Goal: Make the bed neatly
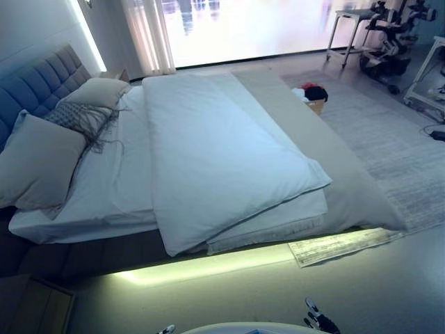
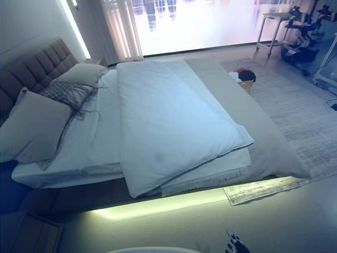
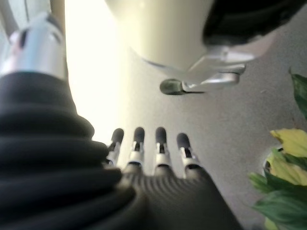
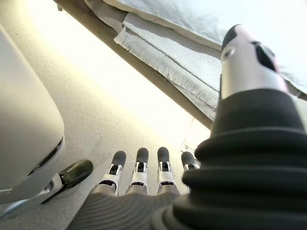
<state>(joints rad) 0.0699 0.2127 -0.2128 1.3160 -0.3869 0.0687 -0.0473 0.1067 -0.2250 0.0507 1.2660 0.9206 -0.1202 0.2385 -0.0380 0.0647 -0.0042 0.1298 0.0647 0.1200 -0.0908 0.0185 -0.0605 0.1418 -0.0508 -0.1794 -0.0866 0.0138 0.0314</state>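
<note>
Nearest the camera, at the bottom edge of the head views, the right hand (image 1: 318, 321) shows only its dark fingertips right of centre, and a sliver of the left hand (image 1: 167, 329) shows left of centre; both hang low, well apart from the bed, and hold nothing; each wrist view shows its own fingers (image 4: 139, 168) in a straight, relaxed row with floor beyond them, so both hands stand open and idle, presumably because no reach has begun. The bed (image 1: 104, 261) fills the middle of the frame, its padded headboard (image 1: 38, 83) at upper left; the white duvet (image 1: 215, 160) lies askew across the mattress, one corner overhanging the near edge at lower centre, and stops short of the pillows, leaving the sheet (image 1: 128, 181) bare on the left; a fringed blanket (image 1: 278, 226) shows beneath the duvet's near edge, and a grey cover (image 1: 334, 167) runs along the frame's right side of the bed. Two pillows (image 1: 42, 163) lean at left with a tasselled cushion (image 1: 80, 118) between them; these look roughly placed. A basket of clothes (image 1: 313, 97) sits on the rug (image 1: 389, 146) at upper right. Judgement: the making is barely under way; the duvet wants squaring and drawing toward the pillows.
</note>
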